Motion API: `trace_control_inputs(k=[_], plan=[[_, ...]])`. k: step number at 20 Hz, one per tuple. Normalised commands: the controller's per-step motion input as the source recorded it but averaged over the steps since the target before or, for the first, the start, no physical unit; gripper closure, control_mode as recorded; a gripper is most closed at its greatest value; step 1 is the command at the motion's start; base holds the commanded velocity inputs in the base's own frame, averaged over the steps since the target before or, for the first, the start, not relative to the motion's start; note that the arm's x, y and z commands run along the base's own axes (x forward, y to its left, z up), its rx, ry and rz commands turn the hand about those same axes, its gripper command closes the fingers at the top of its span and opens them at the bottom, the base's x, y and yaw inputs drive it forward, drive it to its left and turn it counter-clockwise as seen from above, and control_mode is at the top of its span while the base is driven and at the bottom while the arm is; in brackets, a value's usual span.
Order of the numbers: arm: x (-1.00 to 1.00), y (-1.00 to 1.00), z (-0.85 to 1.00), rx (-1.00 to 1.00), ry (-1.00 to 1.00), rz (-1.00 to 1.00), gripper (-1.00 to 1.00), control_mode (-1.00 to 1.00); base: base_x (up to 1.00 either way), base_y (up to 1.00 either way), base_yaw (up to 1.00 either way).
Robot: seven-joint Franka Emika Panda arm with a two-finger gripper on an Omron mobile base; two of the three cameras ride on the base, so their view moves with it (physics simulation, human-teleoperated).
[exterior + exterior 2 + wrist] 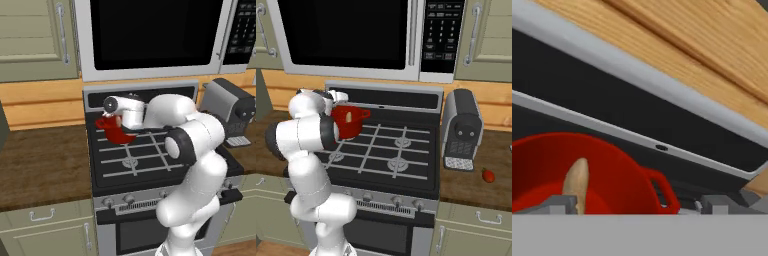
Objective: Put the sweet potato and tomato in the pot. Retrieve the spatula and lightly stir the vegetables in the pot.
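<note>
Hand view: sweet potato (577, 182) inside pot (619, 175) rim.

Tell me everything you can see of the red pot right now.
The pot is round, deep and glossy red, like enamel, with small loop handles at its rim; one sticks out toward the stove's middle. It stands upright on the dark grates of the stove, at the back left, near the back panel. In the hand view a pale tan-orange sweet potato lies inside it. The robot's hand hangs right over it, hiding part of it in the left base view.
</note>
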Motion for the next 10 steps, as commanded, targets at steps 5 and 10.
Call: trace_control_inputs(k=[5,10], plan=[[-1.00,-0.21,0.85,0.16,-0.05,0.00,-1.00,-1.00,0.00,0.00,0.00],[-0.93,-0.78,1.00,0.28,0.04,-0.01,-1.00,-1.00,0.00,0.00,0.00]])
